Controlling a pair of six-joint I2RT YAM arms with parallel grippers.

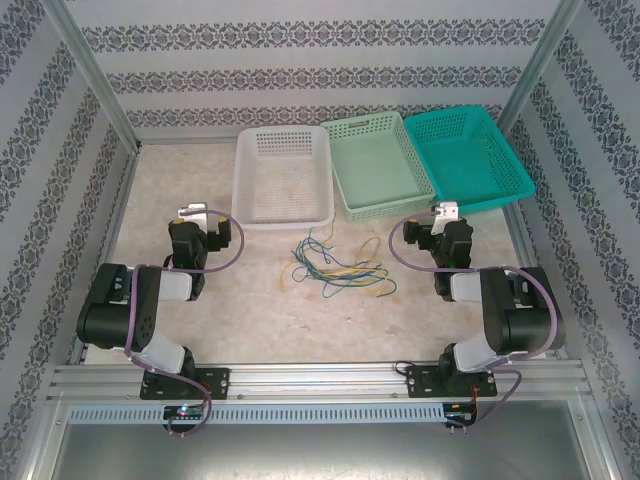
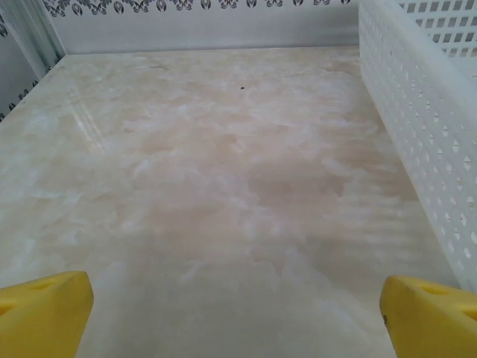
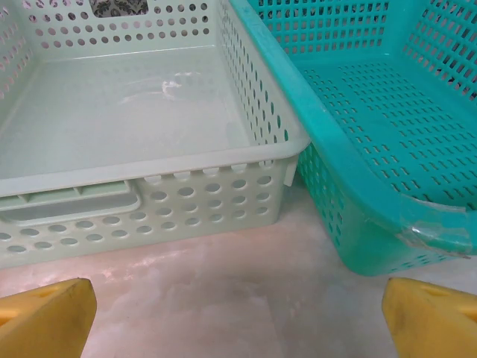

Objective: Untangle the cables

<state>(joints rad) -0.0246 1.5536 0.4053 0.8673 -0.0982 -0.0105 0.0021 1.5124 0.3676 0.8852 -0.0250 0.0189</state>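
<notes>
From the near edge of the table (image 1: 250, 320) both arms reach forward, one at each side. It looks like a waiting pose that leaves the middle free. The left gripper (image 2: 238, 317) has its jaws spread wide and holds nothing, with bare table under it and the white basket (image 2: 417, 112) at its right. The right gripper (image 3: 238, 317) is also wide open and empty, and faces the gap where the green basket (image 3: 149, 160) and the teal basket (image 3: 350, 171) meet.

The cables (image 1: 335, 265) lie loose on the table between the two grippers, well apart from both and a little nearer than their fingertips. Yellow, green and dark blue strands cross each other, but I cannot tell where they knot because they are too thin in the top view. Beyond them the three baskets stand in a row, probably one for each colour.
</notes>
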